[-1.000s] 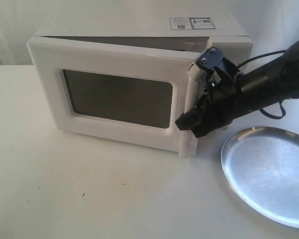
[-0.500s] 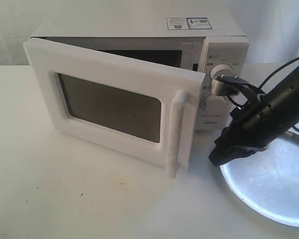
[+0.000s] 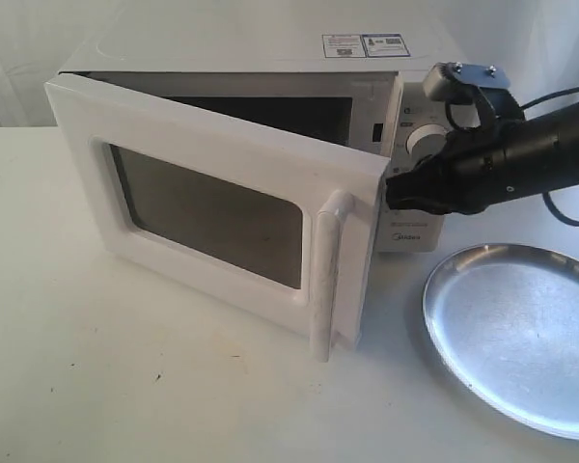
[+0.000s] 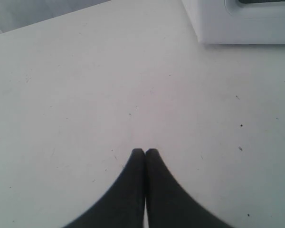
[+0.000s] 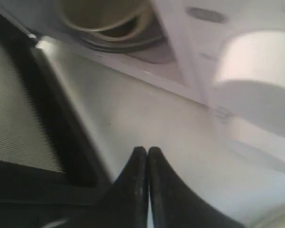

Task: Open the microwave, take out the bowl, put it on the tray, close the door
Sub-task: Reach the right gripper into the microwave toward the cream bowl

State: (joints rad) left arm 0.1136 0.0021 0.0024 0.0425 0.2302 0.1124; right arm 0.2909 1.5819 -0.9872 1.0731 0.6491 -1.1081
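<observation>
The white microwave [image 3: 251, 43] stands at the back of the table with its door [image 3: 203, 145] swung partly open, the bar handle [image 3: 328, 275] pointing forward. My right gripper [image 3: 394, 190] is shut and empty, its tip in the gap between the door's free edge and the control panel. Through the right wrist view, past the shut gripper [image 5: 143, 150], a cream bowl [image 5: 104, 19] sits inside the cavity. The silver tray [image 3: 521, 328] lies on the table at the right. My left gripper [image 4: 144, 152] is shut and empty, well above bare table.
The upper knob [image 3: 427, 140] shows just behind my right arm, also blurred as a knob [image 5: 256, 61] in the right wrist view. A white corner of the microwave [image 4: 242, 23] shows in the left wrist view. The table [image 3: 125, 367] is white.
My right gripper let go of the door handle, dropped away to the right, then rose to the door's free edge. The door has swung further open.
</observation>
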